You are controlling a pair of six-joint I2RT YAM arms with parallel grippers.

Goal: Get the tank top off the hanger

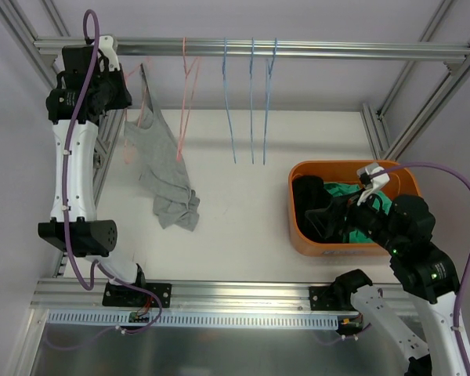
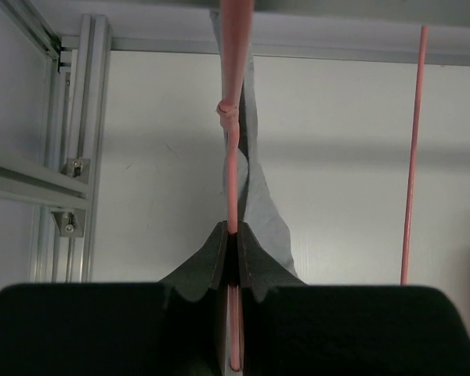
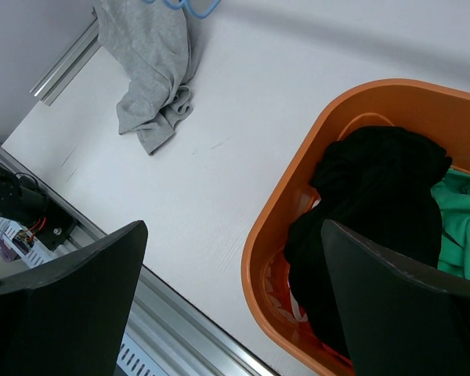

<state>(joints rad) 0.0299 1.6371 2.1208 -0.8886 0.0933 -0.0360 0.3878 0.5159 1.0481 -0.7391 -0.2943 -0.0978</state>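
The grey tank top (image 1: pixel 160 168) hangs by a strap from a pink hanger (image 1: pixel 138 94) on the top rail, and its lower part is bunched on the table. My left gripper (image 1: pixel 125 100) is up at the rail. In the left wrist view it (image 2: pixel 233 235) is shut on the pink hanger wire (image 2: pixel 232 157), with the grey cloth (image 2: pixel 258 200) just behind. My right gripper (image 1: pixel 317 219) hovers over the orange basket, open and empty (image 3: pixel 233 227). The tank top also shows in the right wrist view (image 3: pixel 149 70).
An orange basket (image 1: pixel 352 166) at the right holds black (image 3: pixel 376 204) and green (image 3: pixel 462 219) clothes. A second pink hanger (image 1: pixel 188 98) and three blue hangers (image 1: pixel 251 102) hang from the rail (image 1: pixel 298 48). Frame posts stand at both sides.
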